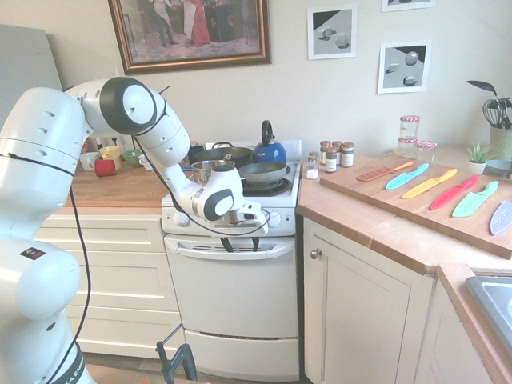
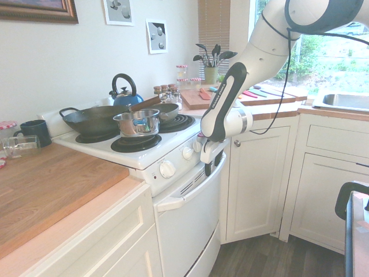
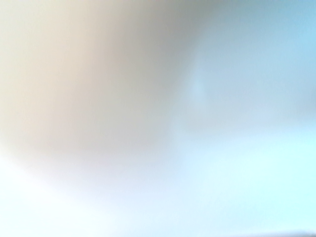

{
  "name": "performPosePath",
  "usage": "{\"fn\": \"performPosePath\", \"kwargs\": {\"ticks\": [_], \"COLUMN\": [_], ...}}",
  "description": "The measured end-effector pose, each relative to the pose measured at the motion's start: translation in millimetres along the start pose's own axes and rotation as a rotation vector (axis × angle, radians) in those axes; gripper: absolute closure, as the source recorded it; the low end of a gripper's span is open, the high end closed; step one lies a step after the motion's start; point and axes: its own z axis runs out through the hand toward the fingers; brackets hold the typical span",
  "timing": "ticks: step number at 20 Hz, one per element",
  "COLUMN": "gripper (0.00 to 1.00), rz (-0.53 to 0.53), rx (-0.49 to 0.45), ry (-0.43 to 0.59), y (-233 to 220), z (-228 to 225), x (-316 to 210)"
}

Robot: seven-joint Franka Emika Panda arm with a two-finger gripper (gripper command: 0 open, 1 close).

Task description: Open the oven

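pot [image 2: 138, 123], kettle [image 2: 125, 95] on stove [image 2: 151, 151] | knives [image 1: 432, 183] on board [image 1: 472, 214] right of stove

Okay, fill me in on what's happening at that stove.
A white robot arm has its two-finger gripper down at the white bar handle of the narrow white stove's oven door. The fingers stand apart, and whether they touch the bar can't be told from here. The door is shut, so the oven isn't open yet. Above it, a shiny steel pot and a dark wok sit on the stovetop, neither being handled.
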Motion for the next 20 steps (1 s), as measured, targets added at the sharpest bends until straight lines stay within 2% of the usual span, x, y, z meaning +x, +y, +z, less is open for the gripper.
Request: {"fn": "performPosePath", "kwargs": {"ticks": [1,5,15,18,20], "gripper": [0.0,0.0,0.0,0.0,0.0], "rz": [0.015,-0.032,-0.053,-0.051,-0.027], "rx": [-0.019,-0.054,-0.004,0.008,0.008], "ry": [-0.027,-0.098,-0.161,-0.159,-0.139], "y": [16,63,124,131,139], "z": [9,29,45,41,19], "x": [-8,-33,-64,-65,-62]}}
